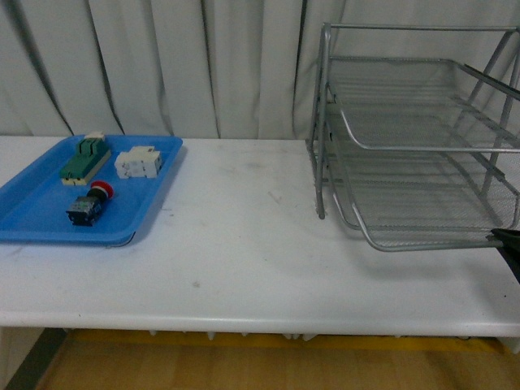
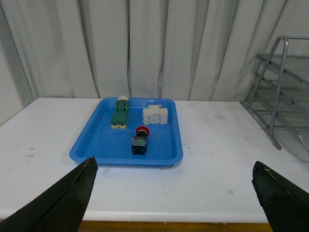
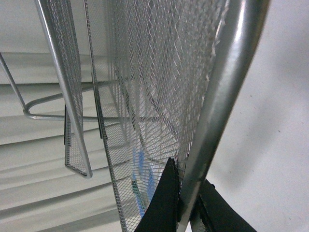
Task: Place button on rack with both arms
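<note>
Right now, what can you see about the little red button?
The button is small, with a round red cap on a dark boxy body that looks like plastic. It lies on its side in the blue tray, near the front edge, with its cap pointing away from the robot. Only the tray touches it. The green block and white block sit apart behind it. The rack is far across the table.

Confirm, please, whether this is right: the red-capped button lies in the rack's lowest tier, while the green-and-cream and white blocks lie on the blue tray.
Not quite: the button lies on the blue tray too, near the green-and-cream block and the white block, not in the rack. The front view shows this.
</note>
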Tool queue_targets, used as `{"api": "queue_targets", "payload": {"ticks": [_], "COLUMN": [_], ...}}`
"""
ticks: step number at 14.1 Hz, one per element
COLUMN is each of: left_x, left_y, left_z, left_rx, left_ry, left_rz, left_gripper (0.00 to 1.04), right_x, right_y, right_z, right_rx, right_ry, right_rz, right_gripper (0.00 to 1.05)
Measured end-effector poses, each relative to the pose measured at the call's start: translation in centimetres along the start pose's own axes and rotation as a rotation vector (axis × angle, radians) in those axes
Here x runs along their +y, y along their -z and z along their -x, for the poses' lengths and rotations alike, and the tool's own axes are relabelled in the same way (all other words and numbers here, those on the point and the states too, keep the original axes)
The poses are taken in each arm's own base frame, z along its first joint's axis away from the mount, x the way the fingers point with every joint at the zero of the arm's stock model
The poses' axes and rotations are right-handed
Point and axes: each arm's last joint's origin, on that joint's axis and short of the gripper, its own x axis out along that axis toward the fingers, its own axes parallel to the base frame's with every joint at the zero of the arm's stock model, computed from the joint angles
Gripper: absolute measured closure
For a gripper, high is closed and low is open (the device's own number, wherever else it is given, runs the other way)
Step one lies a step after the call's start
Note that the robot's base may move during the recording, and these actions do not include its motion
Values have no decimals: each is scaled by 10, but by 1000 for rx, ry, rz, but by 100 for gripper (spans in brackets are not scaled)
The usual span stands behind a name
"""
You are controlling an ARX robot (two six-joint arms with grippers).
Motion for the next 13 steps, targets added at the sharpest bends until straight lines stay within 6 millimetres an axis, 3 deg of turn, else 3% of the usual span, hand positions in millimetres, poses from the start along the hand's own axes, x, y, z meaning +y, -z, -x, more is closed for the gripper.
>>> {"api": "queue_targets", "payload": {"ticks": [7,8,10,13], "left_x": [0,0,0,0], "left_y": [0,0,0,0], "left_z": [0,0,0,0], "left_rx": [0,0,0,0], "left_ry": [0,0,0,0], "left_rz": [0,0,0,0], "left_gripper": [7,7,7,7], "right_x": [-14,-15,-17,-14], "right_y": [23,23,23,15], "right_z": [35,35,35,36], "right_rx": [29,30,34,18], "right_ry": [81,85,97,82], "right_rz": [19,41,82,91], "right_gripper": [101,95,72,27]}}
